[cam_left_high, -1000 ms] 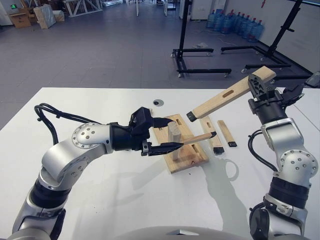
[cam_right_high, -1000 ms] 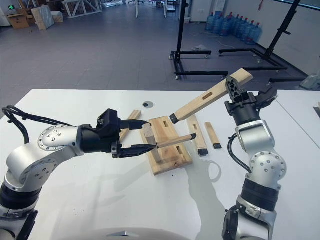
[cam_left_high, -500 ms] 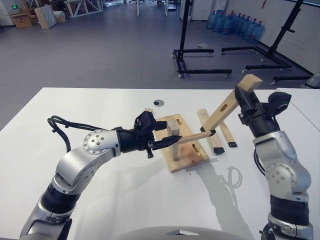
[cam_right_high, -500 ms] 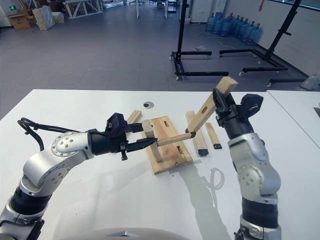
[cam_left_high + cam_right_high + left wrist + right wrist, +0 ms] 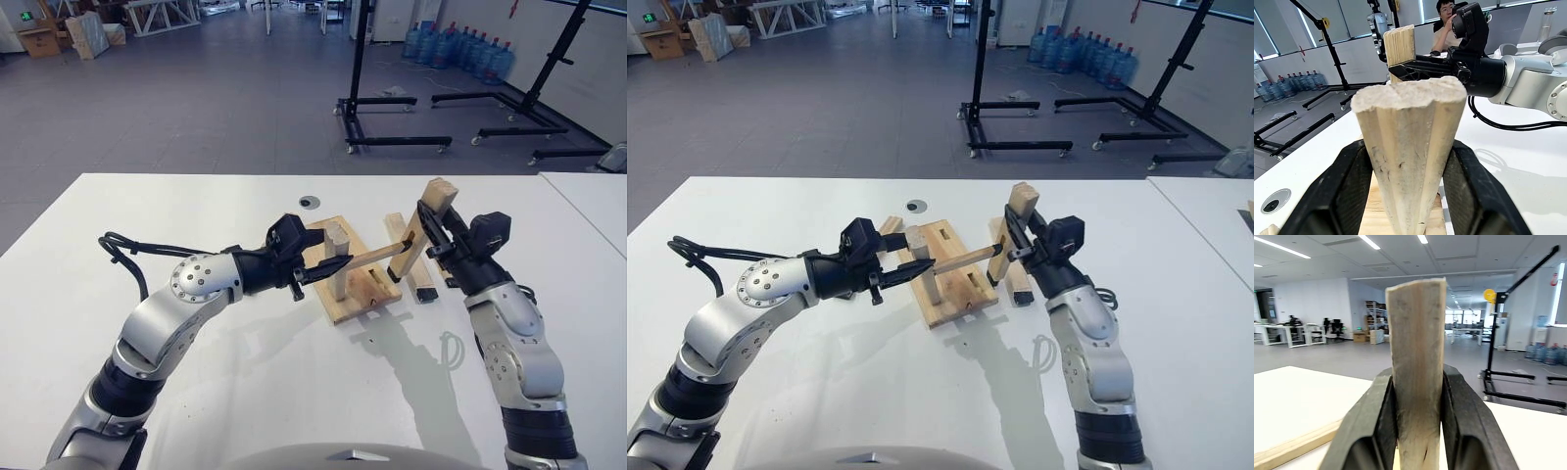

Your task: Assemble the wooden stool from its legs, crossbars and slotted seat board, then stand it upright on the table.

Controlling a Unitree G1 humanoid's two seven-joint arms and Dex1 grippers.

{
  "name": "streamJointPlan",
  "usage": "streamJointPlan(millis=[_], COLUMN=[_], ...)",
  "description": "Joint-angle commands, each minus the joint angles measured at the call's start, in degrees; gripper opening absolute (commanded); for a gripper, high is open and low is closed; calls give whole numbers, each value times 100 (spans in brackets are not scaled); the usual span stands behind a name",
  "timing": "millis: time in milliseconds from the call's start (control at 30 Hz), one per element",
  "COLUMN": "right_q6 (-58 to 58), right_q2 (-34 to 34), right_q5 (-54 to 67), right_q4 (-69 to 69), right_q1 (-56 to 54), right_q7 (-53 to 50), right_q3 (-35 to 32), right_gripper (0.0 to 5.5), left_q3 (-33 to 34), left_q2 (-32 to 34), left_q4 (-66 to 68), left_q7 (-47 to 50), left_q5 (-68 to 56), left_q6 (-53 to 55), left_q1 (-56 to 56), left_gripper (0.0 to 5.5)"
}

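Bracing one leg upright on the seat board lying on the tabletop, the left hand pinches it while the right hand, at three o'clock, clamps a second leg to meet the crossbar.

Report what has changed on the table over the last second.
The right gripper swung its slotted leg down from high on the right, turning it from nearly level to nearly upright, to the free end of the crossbar; whether the crossbar has entered the slot is unclear. The left gripper stayed around the upright leg on the seat board, which slid a little toward the far side of the table.
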Motion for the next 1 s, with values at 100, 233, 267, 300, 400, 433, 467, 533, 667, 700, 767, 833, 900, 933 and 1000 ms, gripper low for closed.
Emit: streamJointPlan(millis=[100,233,267,300,400,433,467,533,667,700,767,833,900,933,1000], right_q6=[-119,-88,-76,-59,40,103,158,290,583,668,873,1009,1243,1490,1860], right_q2=[119,194,200,191,146,159,175,207,228,228,220,177,170,198,215], right_q5=[-44,-8,12,36,131,187,238,344,548,611,798,890,1102,1416,1925], right_q4=[-120,-166,-179,-187,-237,-302,-372,-580,-947,-989,-967,-898,-815,-757,-656], right_q1=[271,294,284,276,149,62,1,-46,-23,-3,-29,-111,-210,-261,-344], right_q7=[138,228,247,271,340,339,334,316,323,330,310,293,250,236,194], right_q3=[22,152,156,147,134,155,180,215,315,307,191,104,1,-85,-294], right_gripper=[100,100,100,100,100,100,100,100,100,100,100,100,100,100,100], left_q3=[-181,-230,-236,-233,-245,-274,-296,-334,-377,-394,-414,-407,-409,-415,-452], left_q2=[121,63,34,16,-5,-27,-45,-70,-75,-68,-38,-17,-12,-16,-19], left_q4=[199,175,173,163,134,122,112,92,111,115,112,119,128,136,169], left_q7=[39,123,152,183,274,320,354,402,451,451,457,451,433,426,394], left_q5=[291,356,380,398,479,510,527,559,661,684,738,758,770,778,799], left_q6=[249,263,265,267,242,241,245,248,232,228,229,232,232,232,216], left_q1=[133,168,179,199,305,331,347,376,428,430,434,431,417,406,382], left_gripper=[202,202,202,202,202,202,202,202,202,202,202,202,202,202,202])
